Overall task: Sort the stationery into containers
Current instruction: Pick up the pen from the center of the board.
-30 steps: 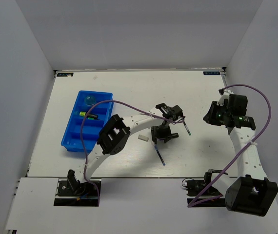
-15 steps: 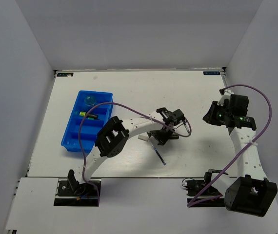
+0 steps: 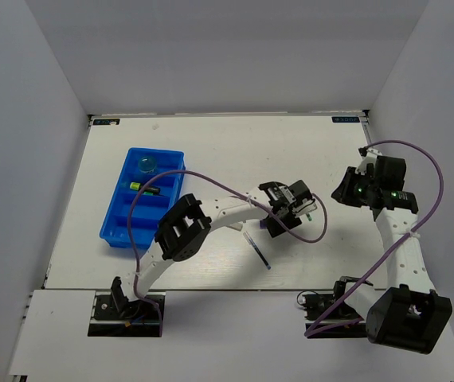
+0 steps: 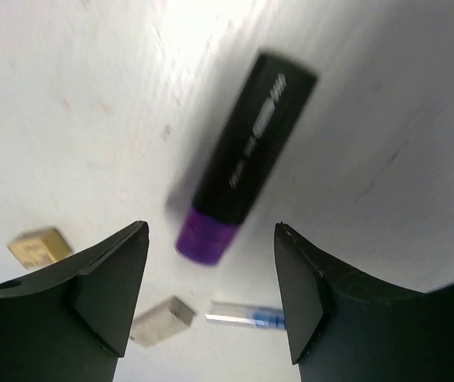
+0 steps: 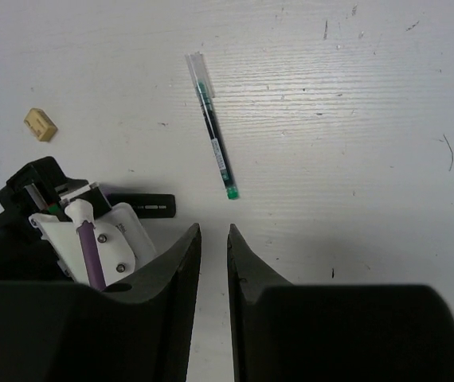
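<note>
Purple-capped black plastic highlighter (image 4: 243, 159) lying on the white counter (image 4: 370, 119).
My left end effector (image 4: 211, 231) hovers over it, jaws wide apart; my right end effector (image 5: 211, 231) stands narrowly apart, empty.

White wood-grain table top (image 3: 227, 143), overhead and wrist views. Centre left of the overhead frame: long bright-blue plastic compartment tray (image 3: 122, 240); just below centre: thin dark-blue pen (image 3: 257, 251). Left wrist view: black highlighter with purple cap (image 4: 243, 159) at centre, small beige eraser block (image 4: 37, 247) at lower left, pale eraser block (image 4: 162, 320) near the bottom edge. Right wrist view, upper centre: slim dark pen with green tip and clear cap (image 5: 213, 143)
</note>
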